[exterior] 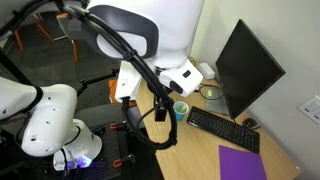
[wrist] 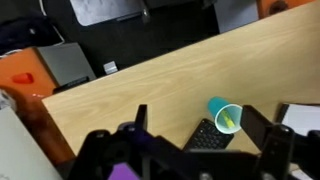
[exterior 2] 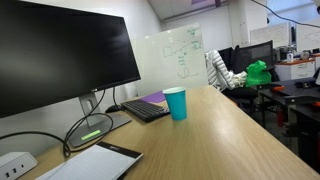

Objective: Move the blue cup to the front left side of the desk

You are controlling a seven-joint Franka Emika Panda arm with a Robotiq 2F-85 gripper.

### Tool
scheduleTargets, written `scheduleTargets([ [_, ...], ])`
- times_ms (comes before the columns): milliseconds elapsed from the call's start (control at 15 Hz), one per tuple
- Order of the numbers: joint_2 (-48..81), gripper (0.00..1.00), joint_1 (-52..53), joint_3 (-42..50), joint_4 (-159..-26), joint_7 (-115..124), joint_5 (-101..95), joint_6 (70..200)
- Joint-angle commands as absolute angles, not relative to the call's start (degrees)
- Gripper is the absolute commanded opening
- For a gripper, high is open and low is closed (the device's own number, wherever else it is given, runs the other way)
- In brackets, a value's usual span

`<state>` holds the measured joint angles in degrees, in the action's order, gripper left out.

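Observation:
The blue cup (exterior: pixel 180 110) stands upright on the light wood desk (exterior: pixel 195 150), just beside the end of the black keyboard (exterior: pixel 222 128). It also shows in an exterior view (exterior 2: pixel 176 102) and in the wrist view (wrist: pixel 225 115), where something yellowish shows inside it. My gripper (wrist: pixel 200 123) is open and empty, above the desk. Its two dark fingers are spread wide, and the cup appears just inside one finger, well below it. In an exterior view the gripper (exterior: pixel 160 112) hangs close beside the cup.
A large black monitor (exterior: pixel 250 70) stands behind the keyboard. A purple mat (exterior: pixel 243 162) lies on the desk near the keyboard. A green strip shows on the base of the monitor stand. A white tablet (exterior 2: pixel 95 162) and cables lie near the monitor stand.

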<state>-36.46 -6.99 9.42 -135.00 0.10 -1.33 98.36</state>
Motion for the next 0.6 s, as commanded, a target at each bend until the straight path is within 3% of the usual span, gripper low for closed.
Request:
scheduleTargets([
  [0,-32.84,1.0,-5.96,6.8,-136.87,2.23,1.13,104.3],
  [533,-8.79,1.0,-4.09,-1.18,-140.88,16.06,0.85,133.91],
])
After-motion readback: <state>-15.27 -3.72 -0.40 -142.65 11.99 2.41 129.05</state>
